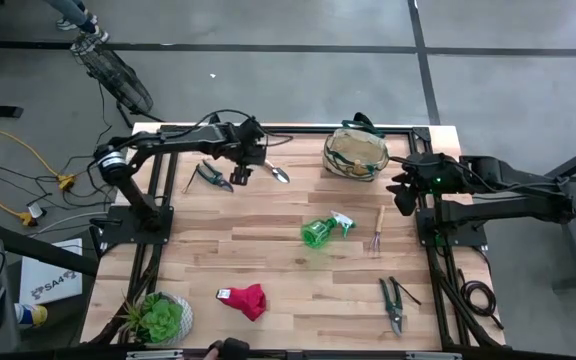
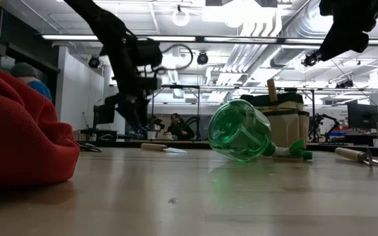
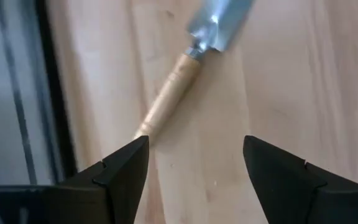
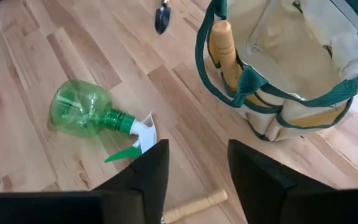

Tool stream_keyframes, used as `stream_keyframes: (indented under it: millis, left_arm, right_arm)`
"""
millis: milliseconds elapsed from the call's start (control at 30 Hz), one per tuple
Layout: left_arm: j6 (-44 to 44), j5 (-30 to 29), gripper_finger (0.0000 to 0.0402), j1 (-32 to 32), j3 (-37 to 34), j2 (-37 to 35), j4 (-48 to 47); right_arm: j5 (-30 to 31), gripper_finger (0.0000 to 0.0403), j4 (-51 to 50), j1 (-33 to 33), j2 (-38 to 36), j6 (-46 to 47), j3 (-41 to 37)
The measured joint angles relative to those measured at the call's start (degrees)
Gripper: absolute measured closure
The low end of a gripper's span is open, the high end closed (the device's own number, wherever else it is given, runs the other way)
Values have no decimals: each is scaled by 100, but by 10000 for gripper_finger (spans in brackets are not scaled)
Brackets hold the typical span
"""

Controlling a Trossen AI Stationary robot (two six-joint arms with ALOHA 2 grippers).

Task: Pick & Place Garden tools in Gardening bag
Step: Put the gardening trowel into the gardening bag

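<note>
**Fingers spread above the far trowel**

My left gripper (image 3: 194, 171) has its dark wedge fingers spread over bare plank, just short of the trowel (image 3: 185, 68) with its round wooden handle and shiny blade, near the table's far edge. My right gripper (image 4: 194, 171), also spread, hangs near the soft tan bag (image 1: 356, 152). The clear green spray bottle (image 1: 320, 231) lies mid-table.

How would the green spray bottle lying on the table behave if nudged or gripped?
The spray bottle lies on its side, its body round, so it would probably roll. It looks clear and empty, likely light. The smooth plastic may slip or flex.
</note>
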Motion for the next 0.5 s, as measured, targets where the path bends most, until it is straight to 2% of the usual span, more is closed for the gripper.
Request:
stream_keyframes:
  millis: [167, 500]
  left_arm:
    - [500, -85, 147, 0, 152, 384, -140]
    - [1122, 59, 147, 4, 1126, 1176, -258]
  right_arm:
    - [-5, 222, 0, 1, 0, 147, 0]
    - [2, 219, 2, -1, 0, 272, 2]
